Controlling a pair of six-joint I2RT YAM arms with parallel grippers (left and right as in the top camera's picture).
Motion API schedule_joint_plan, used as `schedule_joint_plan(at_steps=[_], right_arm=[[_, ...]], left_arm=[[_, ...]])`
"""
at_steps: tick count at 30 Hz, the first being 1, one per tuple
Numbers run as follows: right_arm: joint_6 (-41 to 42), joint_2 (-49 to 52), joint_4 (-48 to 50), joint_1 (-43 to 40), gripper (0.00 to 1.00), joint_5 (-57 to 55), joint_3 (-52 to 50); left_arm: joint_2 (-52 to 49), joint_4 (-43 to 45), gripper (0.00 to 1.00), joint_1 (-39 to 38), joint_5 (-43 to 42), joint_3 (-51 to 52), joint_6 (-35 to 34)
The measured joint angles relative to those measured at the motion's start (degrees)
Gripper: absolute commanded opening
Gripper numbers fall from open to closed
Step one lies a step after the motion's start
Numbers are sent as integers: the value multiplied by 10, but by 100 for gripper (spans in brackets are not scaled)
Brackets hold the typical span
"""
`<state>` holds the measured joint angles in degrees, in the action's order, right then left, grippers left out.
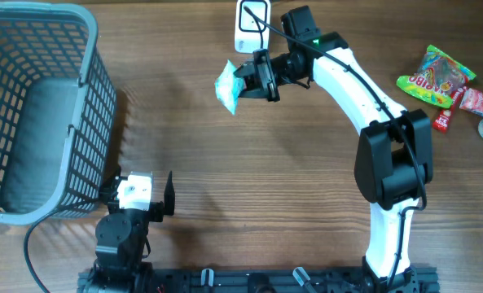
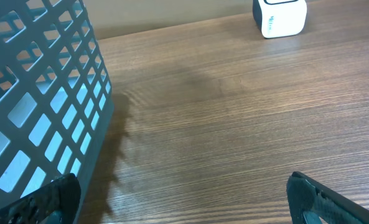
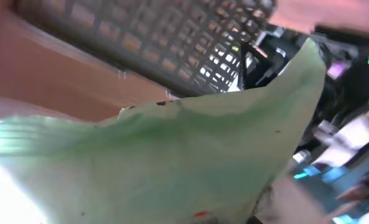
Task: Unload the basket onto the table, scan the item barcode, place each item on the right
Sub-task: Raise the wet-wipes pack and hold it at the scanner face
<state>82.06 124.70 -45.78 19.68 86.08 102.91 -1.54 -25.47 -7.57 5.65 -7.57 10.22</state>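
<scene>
1. To do this well, I'd say the right end effector (image 1: 256, 80) should turn the pale green crinkly plastic packet (image 1: 227, 88) until its code squarely faces the small white cube scanner (image 1: 249, 28) nearby, holding it steady above the wooden bench (image 1: 249, 163).
2. Its jaws are narrowly parted and pinch the packet's edge. The left end effector (image 1: 139, 185) gapes wide and empty beside the grey lattice basket (image 1: 103, 89).

A pale green packet (image 3: 172, 168) fills the lower frame, very close and blurred; a grey basket (image 3: 172, 31) shows behind it.

Shop checkout, w/ basket (image 1: 103, 106), scanner (image 1: 249, 28), snacks (image 1: 436, 75)
</scene>
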Motion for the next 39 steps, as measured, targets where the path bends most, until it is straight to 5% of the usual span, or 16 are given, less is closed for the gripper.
schedule_joint_plan(at_steps=[5, 10, 17, 21, 26, 39], right_arm=[[121, 0, -1, -1, 4, -46, 0], [123, 0, -2, -2, 4, -33, 0], [-267, 0, 47, 8, 4, -108, 0], [-460, -1, -13, 51, 4, -331, 0], [-514, -1, 12, 76, 5, -628, 0], [-520, 3, 324, 44, 6, -843, 81]], left_arm=[[0, 0, 100, 0, 0, 0, 0], [0, 0, 100, 0, 0, 0, 0], [0, 0, 100, 0, 0, 0, 0], [0, 0, 100, 0, 0, 0, 0], [0, 0, 100, 0, 0, 0, 0], [0, 0, 100, 0, 0, 0, 0]])
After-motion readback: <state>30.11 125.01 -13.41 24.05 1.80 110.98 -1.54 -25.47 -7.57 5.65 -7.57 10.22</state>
